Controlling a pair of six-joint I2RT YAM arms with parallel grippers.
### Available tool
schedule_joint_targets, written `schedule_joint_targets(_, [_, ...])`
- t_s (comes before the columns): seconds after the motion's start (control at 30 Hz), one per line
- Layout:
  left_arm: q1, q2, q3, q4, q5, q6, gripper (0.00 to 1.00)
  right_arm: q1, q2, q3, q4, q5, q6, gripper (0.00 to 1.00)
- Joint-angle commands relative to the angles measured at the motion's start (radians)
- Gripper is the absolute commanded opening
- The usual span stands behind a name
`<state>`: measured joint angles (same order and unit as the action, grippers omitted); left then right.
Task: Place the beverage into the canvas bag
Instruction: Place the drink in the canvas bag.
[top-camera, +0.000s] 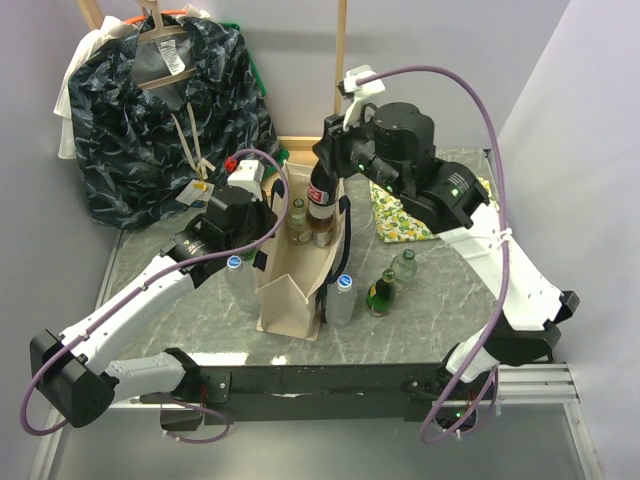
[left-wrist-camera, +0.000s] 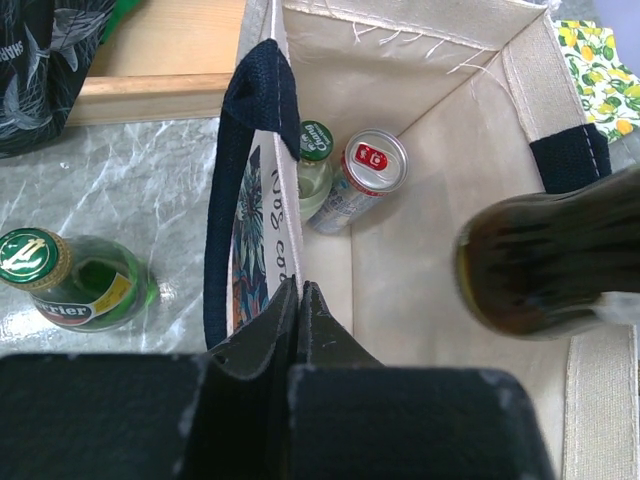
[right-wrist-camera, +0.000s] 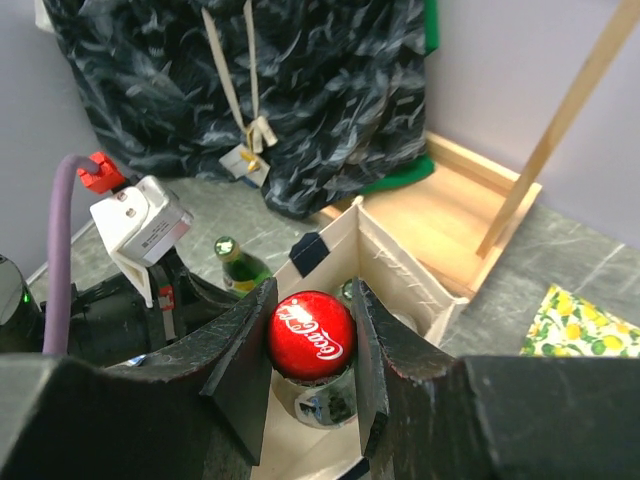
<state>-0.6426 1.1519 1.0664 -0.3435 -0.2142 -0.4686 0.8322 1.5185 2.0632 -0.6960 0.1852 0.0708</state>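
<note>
Right wrist view: the right gripper is clamping the Coca-Cola bottle by its red cap, above the 12 o'clock end of the canvas bag. The left gripper is pinching the bag's wall, holding it open. A straight descent, clearing the can inside, is looking advisable.

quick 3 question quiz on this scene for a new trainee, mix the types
1. True or false: the right gripper clamps a red-capped bottle at the canvas bag's mouth.
2. What does the left gripper pinch? A the bag's wall; B the lemon-print cloth; C the dark garment.
3. Fill in: already inside the bag sit a green-capped bottle and a ___.
Key: 1 true; 2 A; 3 can.
</note>
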Motion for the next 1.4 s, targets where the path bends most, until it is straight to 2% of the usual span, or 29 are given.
schedule_joint_targets(0.0, [0.004, -0.018, 0.004, 0.012, -0.031, -0.008, 0.01, -0.004, -0.021, 0.084, 0.191, -0.039, 0.024, 0.00])
schedule_joint_targets(0.5, [0.004, -0.024, 0.007, -0.018, -0.067, -0.016, 0.01, -0.004, -0.004, -0.123, 0.282, -0.116, 0.090, 0.00])
schedule_joint_targets(1.0, [0.004, -0.055, 0.017, -0.046, -0.079, -0.033, 0.01, -0.002, 0.054, -0.244, 0.403, -0.156, 0.122, 0.00])
schedule_joint_targets(1.37, [0.004, -0.057, 0.035, -0.066, -0.085, -0.025, 0.01, -0.001, 0.124, -0.268, 0.503, -0.086, 0.098, 0.00])
